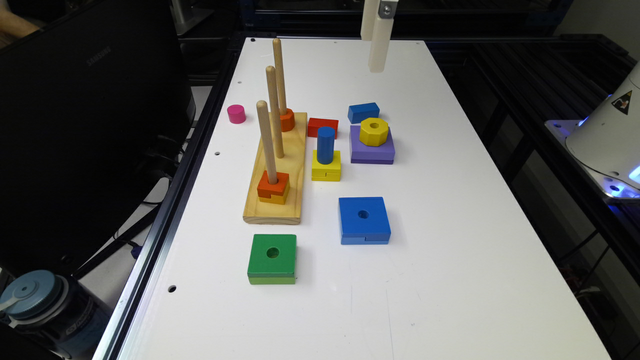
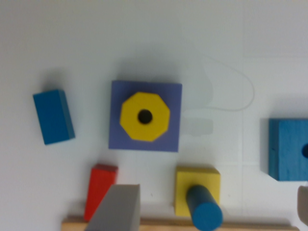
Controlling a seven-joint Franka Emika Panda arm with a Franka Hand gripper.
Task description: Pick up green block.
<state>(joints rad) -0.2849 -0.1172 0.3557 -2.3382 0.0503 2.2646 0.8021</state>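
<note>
Near the counter's (image 1: 450, 280) front edge in the exterior view sits the green block (image 1: 272, 258), flat, hole up, dark green layer over lime, nothing touching it. Just behind it is the end of the wooden peg base (image 1: 277, 172), w/ three upright pegs; an orange-over-yellow piece (image 1: 273, 186) sits on the nearest peg, another orange piece (image 1: 287, 120) on the farthest. Toward the exterior view's right of the green block, apart from it, lies the blue square block (image 1: 364, 219), hole up. Behind that, a yellow square (image 1: 326, 166) carries an upright blue cylinder (image 1: 325, 145). Next over, a purple square (image 1: 372, 148) w/ a yellow octagon (image 1: 374, 131) stacked on top. A red block (image 1: 322, 127) & a small blue block (image 1: 363, 112) lie behind those. A pink cylinder (image 1: 236, 113) stands alone by the counter's edge at the exterior view's left, beyond the peg base.

My end effector (image 1: 378, 37) hangs high over the far part of the counter, well apart from the green block. Fingers: a grey tip on either side of my wrist view, wide gap between, so spread, holding nothing. Below my wrist cam: purple square w/ octagon, small blue block, red block, yellow square w/ cylinder.
</note>
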